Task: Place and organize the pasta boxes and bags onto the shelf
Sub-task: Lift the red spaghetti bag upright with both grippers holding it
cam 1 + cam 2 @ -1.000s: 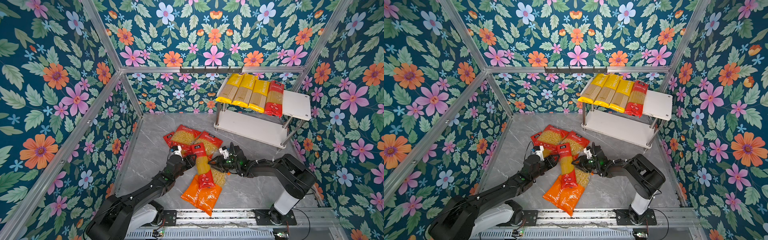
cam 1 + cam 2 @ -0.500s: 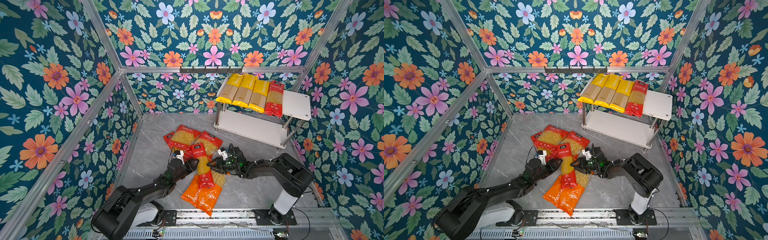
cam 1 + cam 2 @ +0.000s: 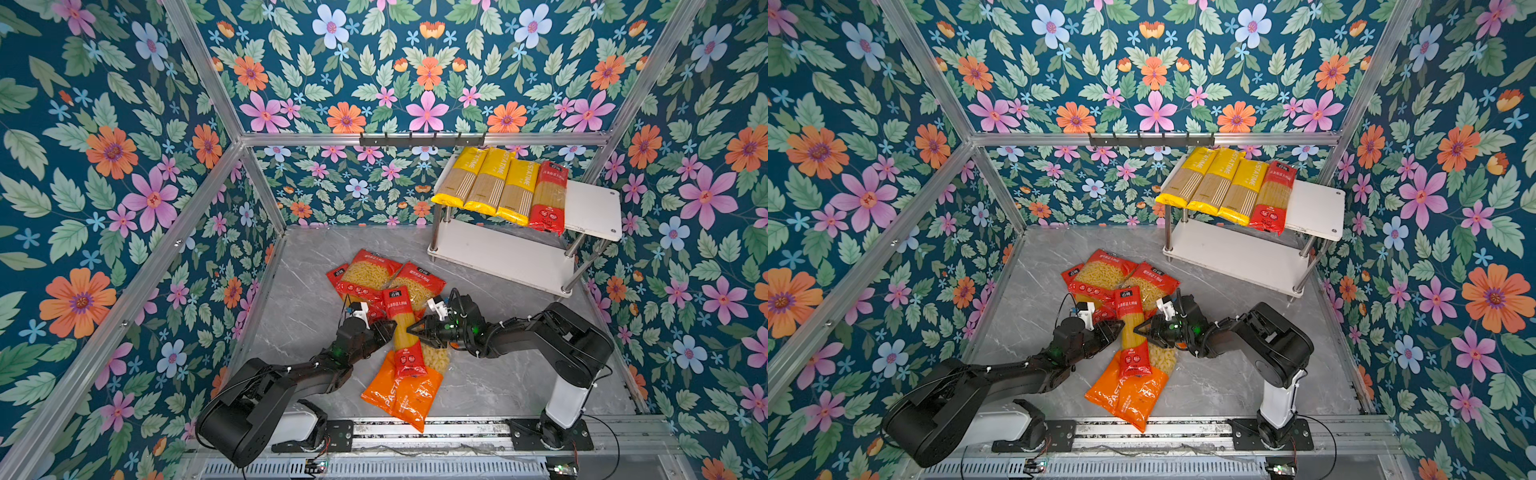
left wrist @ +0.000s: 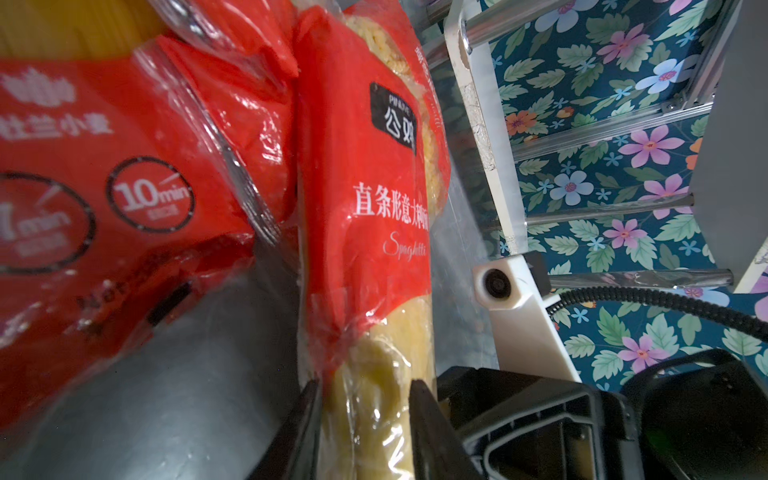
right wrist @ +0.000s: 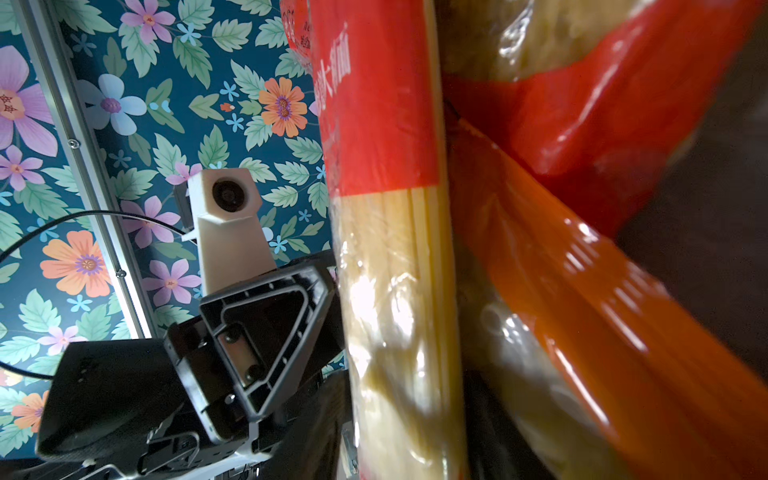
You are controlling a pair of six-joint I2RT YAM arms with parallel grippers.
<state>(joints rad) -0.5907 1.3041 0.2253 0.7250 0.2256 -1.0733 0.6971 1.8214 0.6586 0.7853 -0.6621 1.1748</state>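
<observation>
- Left claw [image 3: 390,328] first. In its wrist view I see the two black fingers [image 4: 305,428] pressed against either side of the red spaghetti pack [image 4: 365,199]. They are clamped on the clear yellow stretch just past the red label.
- Right claw [image 3: 412,330] reaches in from the opposite side. I read it as pinched on that same pack, which runs straight between its dark fingers in the right wrist view. The left claw's black body sits just across the pack there.
- In both top views the two claws meet almost tip to tip at the pack's middle, one on each long edge.
- Moving outward, the gripped pack's near end lies on top of the orange macaroni pack [image 3: 409,399]. That one is flat on the desk [image 3: 307,282], closest to the arm bases.
- The gripped pack's far, labelled end overlaps the two red macaroni packs [image 3: 368,274], which lie side by side and touching.
- A second red spaghetti pack [image 3: 338,274] pokes out from under those macaroni packs, on the left arm's side.
- The shelf [image 3: 592,208] stands well apart from both claws, in the back right corner.
- Its top board carries three yellow PASTATIME packs [image 3: 490,183] side by side, with the shelved red spaghetti pack [image 3: 548,195] just beside them. Their near ends hang over the front edge.
</observation>
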